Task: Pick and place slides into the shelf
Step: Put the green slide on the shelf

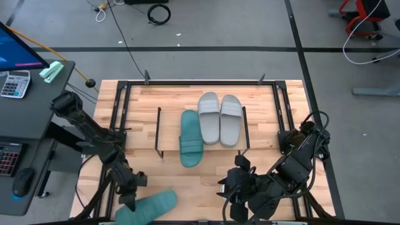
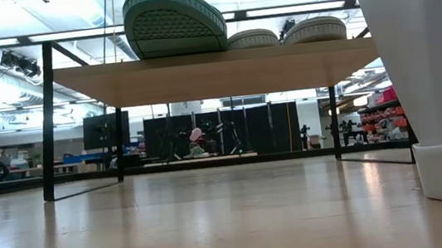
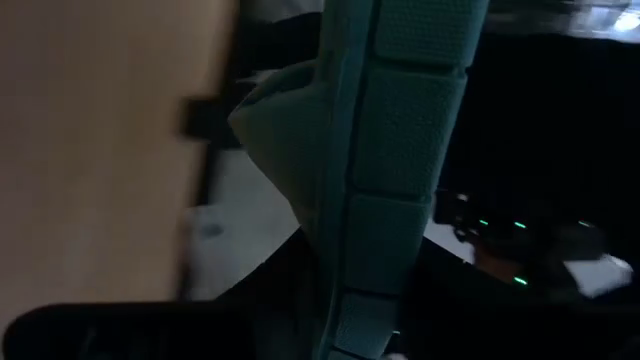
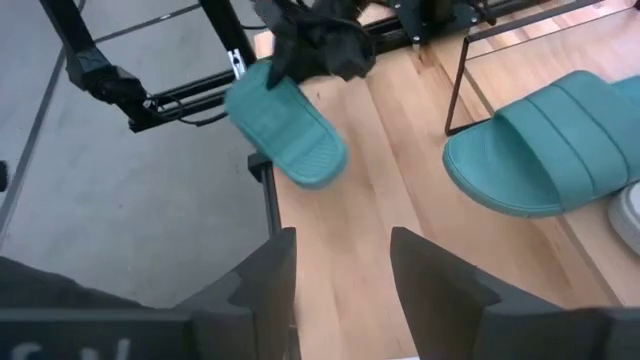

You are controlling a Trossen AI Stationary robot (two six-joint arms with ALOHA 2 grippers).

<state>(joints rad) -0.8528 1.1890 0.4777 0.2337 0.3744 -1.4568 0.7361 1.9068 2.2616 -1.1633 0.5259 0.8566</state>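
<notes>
Three slides (image 1: 209, 122) on shelf (image 1: 172, 100), fourth (image 1: 150, 205) near table edge

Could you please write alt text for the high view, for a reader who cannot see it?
Seen from above, the left end effector holds a teal slide at the table's near edge. On the shelf lie another teal slide and two grey slides. The right end effector waits, open.

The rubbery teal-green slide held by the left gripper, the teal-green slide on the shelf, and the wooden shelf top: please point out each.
Held rubbery teal-green slide (image 1: 152, 204): high view, on its sole.
Teal-green slide on the shelf (image 1: 190, 137): high view, on its wide strap.
Light wooden shelf top (image 2: 215, 73): low view, on the board's front edge.
</notes>
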